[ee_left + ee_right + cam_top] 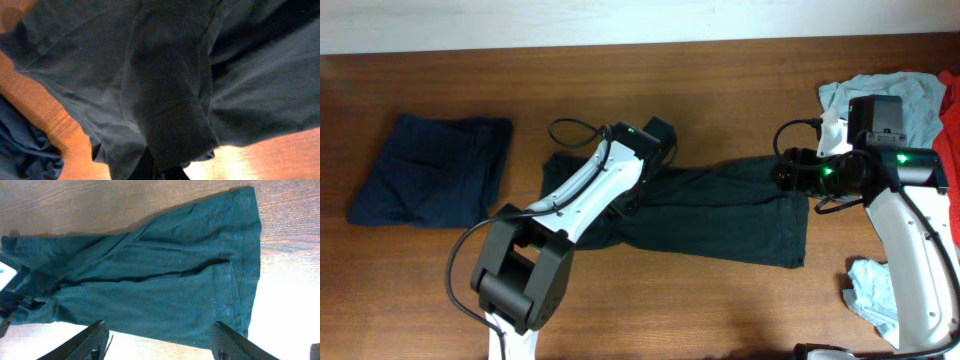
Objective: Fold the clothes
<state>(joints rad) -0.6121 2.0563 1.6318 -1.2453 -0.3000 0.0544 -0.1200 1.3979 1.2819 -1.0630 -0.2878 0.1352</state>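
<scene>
Overhead puts the black T-shirt (pixel 720 215) across the middle of the wooden table (pixel 620 70), stretched out flat from centre toward the right, with its left end bunched under your left arm. On the left wrist view, your left gripper (pixel 162 172) sits at the bottom edge of the frame with its jaws pressed together on a raised ridge of the shirt's dark cloth, which runs up the frame from the fingertips. The fingers themselves are dark and mostly cut off by the frame.

On the right wrist view, your right gripper (pixel 160 342) has its jaws spread wide, one finger at lower left and one at lower right. Nothing is between them. The shirt lies flat beneath and beyond them, and they do not touch it.

Elsewhere on the overhead view, a folded dark-navy garment (pixel 430 170) rests at the left. A light-blue garment (pixel 910 100) and a red garment (pixel 950 130) are heaped at the upper right.
</scene>
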